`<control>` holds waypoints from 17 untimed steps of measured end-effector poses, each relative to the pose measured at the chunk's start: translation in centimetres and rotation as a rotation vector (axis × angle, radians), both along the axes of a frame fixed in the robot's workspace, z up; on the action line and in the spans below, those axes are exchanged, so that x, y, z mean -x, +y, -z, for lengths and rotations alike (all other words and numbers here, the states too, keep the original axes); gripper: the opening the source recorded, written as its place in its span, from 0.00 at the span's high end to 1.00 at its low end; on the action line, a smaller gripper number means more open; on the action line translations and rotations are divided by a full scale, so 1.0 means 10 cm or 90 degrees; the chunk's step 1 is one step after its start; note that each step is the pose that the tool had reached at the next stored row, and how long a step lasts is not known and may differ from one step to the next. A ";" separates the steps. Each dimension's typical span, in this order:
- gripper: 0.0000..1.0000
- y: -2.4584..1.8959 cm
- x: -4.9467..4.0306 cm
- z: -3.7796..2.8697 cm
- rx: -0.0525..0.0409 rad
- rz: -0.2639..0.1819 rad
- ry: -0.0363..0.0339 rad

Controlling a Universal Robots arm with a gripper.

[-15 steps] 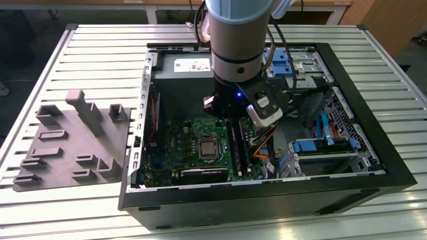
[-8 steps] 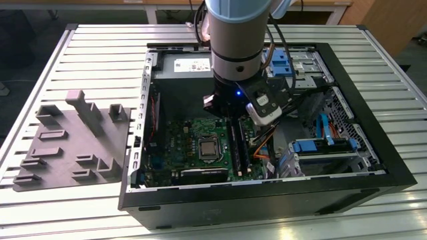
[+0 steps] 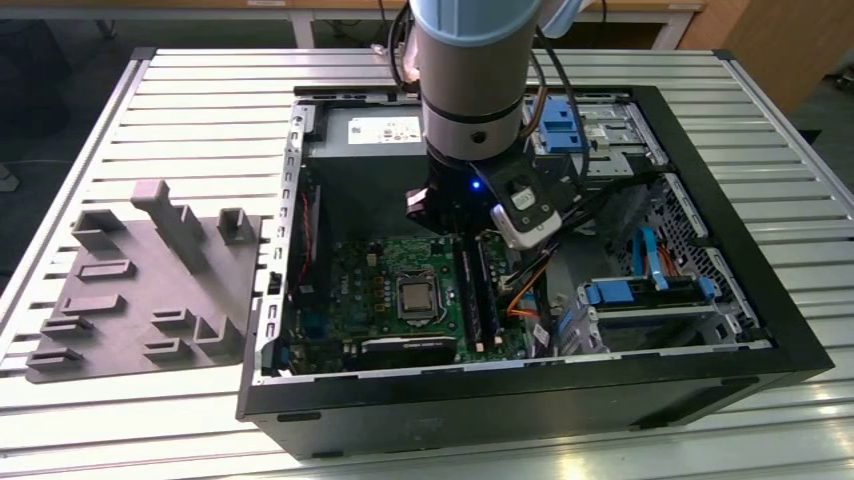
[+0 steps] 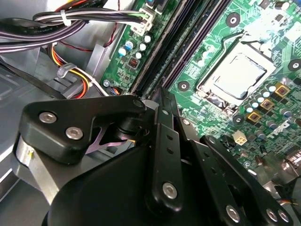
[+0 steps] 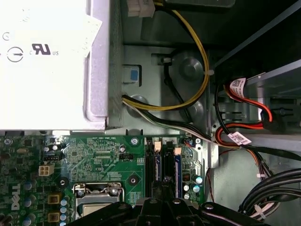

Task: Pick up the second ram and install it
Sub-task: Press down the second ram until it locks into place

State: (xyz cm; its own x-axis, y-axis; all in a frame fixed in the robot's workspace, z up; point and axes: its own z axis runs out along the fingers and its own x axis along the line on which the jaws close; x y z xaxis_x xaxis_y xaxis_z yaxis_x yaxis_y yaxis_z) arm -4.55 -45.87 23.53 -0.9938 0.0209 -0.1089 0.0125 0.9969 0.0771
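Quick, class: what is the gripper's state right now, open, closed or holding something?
Gripper: closed and empty; it sits low over the motherboard's memory slots inside the computer case.

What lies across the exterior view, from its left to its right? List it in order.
Grey tray → green motherboard → processor socket → memory slots → blue drive brackets.

Green motherboard, black computer case, grey tray, pale blue arm, blue drive clips.
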 end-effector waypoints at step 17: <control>0.89 0.042 -0.004 0.045 0.0000 0.000 0.0000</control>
